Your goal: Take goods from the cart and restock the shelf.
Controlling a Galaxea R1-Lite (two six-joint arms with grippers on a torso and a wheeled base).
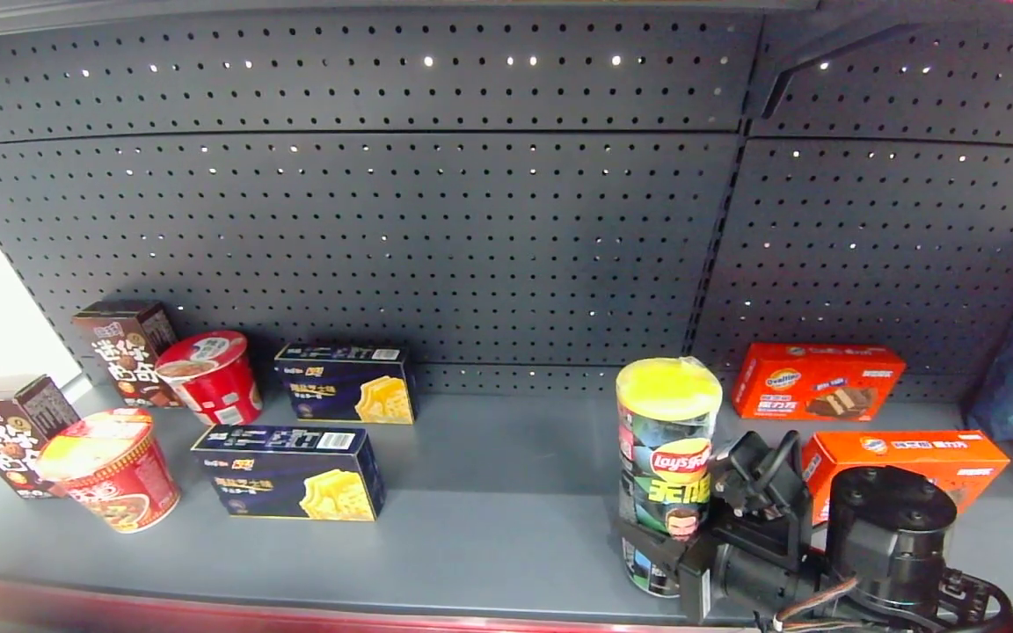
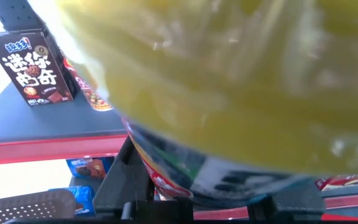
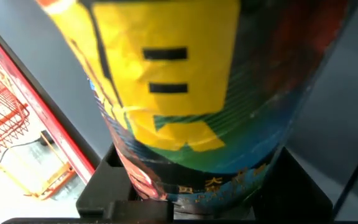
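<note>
The step in hand is the placing. The right gripper (image 1: pixel 691 519) has its fingers pinched on the lower body of an upright chip can (image 1: pixel 669 440), which stands close to the front edge of the shelf (image 1: pixel 489 510). It is right of the middle and just beside the nearer of two orange boxes (image 1: pixel 902 466). I cannot tell whether its base already rests on the deck or hangs just over it.

The next move, as I judge it, calls for settling the can flat and then spreading the fingers without tipping it. It is tall and narrow, and the grip sits low, so a sideways drag on release could topple it toward the orange box.

The left wrist view adds a second can (image 2: pixel 229 93), its yellow lid very close to the lens. The left gripper (image 2: pixel 204 196) pinches its body between its fingers (image 2: pixel 120 186), in front of the shelf's red front edge, with a brown box (image 2: pixel 33 65) on the deck near the left end. That can looks to be next in line.

The right wrist view shows the red wire cart (image 3: pixel 5 124) beyond the shelf's front edge.
</note>
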